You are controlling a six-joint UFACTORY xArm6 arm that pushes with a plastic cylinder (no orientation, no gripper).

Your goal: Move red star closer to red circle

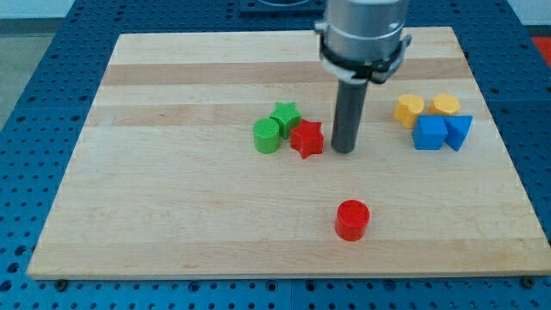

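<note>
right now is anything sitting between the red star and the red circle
Nothing visible. The board between the red star and the red circle is bare; my tip rests just to the star's right, above that path.

You're looking at a pale wooden board (198, 224) with lengthwise grain bands, lit evenly and casting only soft shadows. It lies on a blue metal table surface (34, 86) perforated with a regular grid of small holes, which shows along every edge of your view.
</note>
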